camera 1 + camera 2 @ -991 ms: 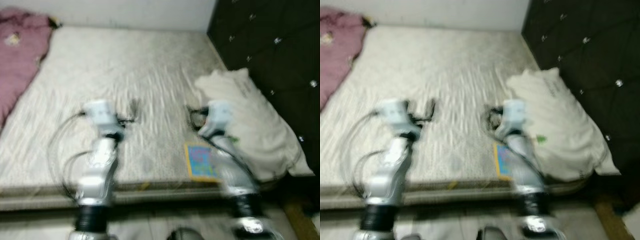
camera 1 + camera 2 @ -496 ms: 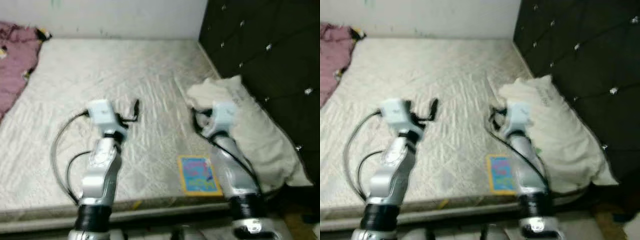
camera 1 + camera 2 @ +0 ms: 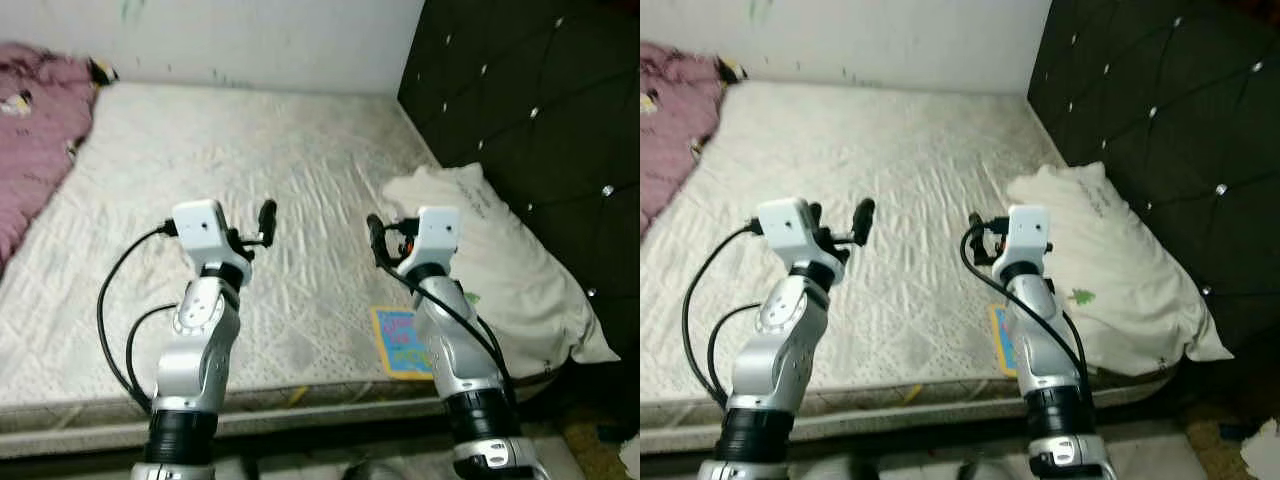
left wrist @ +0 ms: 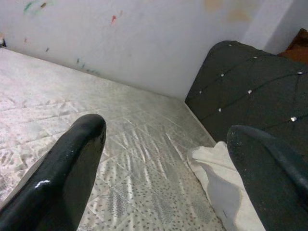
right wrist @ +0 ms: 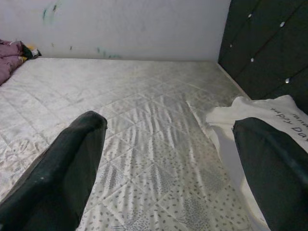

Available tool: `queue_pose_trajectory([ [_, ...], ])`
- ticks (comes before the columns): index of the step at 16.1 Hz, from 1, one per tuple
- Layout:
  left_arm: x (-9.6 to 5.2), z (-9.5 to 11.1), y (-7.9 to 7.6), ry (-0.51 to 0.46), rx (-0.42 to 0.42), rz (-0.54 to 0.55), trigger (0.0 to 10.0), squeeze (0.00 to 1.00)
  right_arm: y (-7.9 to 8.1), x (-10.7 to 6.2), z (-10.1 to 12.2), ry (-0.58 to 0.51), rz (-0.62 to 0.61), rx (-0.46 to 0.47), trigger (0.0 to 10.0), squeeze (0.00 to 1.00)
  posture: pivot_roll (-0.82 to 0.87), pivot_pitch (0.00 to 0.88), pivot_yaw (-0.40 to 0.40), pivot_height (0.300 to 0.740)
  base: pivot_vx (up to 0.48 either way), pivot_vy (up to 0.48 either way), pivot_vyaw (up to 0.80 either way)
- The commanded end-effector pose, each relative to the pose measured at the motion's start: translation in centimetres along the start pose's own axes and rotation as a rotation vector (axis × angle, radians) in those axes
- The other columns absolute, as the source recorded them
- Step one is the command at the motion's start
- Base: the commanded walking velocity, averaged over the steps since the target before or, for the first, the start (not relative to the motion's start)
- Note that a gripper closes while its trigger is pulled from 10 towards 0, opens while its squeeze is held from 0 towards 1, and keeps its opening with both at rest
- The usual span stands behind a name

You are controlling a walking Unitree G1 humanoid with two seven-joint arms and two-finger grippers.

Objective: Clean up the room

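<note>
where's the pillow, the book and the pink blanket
pillow [image 3: 510, 270], left eye view, middle of its top
book [image 3: 403, 342], left eye view, its cover
pink blanket [image 3: 35, 140], left eye view, its folds

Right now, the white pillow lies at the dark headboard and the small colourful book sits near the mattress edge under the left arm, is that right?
Not quite: the book sits near the mattress edge under the right arm, as the left eye view shows. The white pillow does lie at the dark headboard.

We take the mattress [image 3: 250, 170] as landmark: pillow [image 3: 510, 270] on its right side against the headboard [image 3: 530, 110]; book [image 3: 400, 342] at its near edge beside the pillow; blanket [image 3: 35, 140] on its far-left side.
</note>
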State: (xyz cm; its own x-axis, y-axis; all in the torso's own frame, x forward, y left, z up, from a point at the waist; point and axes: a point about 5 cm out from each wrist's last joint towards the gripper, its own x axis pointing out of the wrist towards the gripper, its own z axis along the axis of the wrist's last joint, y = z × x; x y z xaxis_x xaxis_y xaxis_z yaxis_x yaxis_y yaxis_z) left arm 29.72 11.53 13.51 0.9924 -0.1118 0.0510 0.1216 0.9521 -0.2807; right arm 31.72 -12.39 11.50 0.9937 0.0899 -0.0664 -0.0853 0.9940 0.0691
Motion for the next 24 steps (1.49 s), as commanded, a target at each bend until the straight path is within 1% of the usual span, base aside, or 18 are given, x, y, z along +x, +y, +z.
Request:
queue_pose_trajectory([
  [1,0.1,-0.3,-0.9,0.011,-0.028,-0.022,10.0,0.00,-1.0,0.0,0.1,-0.002,-0.029,-0.008,10.0,0.00,0.03,0.000,-0.066,0.740,0.000,0.480,0.00],
  [19,0.3,-0.1,-0.8,-0.005,-0.032,-0.007,10.0,0.00,-0.9,0.2,-0.4,0.032,-0.006,-0.020,10.0,0.00,0.03,0.000,-0.073,0.740,0.000,0.480,0.00],
  [21,0.3,-0.2,-0.8,-0.006,-0.035,-0.004,10.0,0.00,-0.6,0.3,-0.8,0.060,0.011,-0.025,10.0,0.00,0.03,0.000,-0.073,0.740,0.000,0.480,0.00],
  [24,0.3,-0.2,-0.9,-0.004,-0.034,-0.005,10.0,0.00,-0.7,0.3,-1.0,0.067,0.013,-0.025,10.0,0.00,0.03,0.000,-0.074,0.740,0.000,0.480,0.00],
])
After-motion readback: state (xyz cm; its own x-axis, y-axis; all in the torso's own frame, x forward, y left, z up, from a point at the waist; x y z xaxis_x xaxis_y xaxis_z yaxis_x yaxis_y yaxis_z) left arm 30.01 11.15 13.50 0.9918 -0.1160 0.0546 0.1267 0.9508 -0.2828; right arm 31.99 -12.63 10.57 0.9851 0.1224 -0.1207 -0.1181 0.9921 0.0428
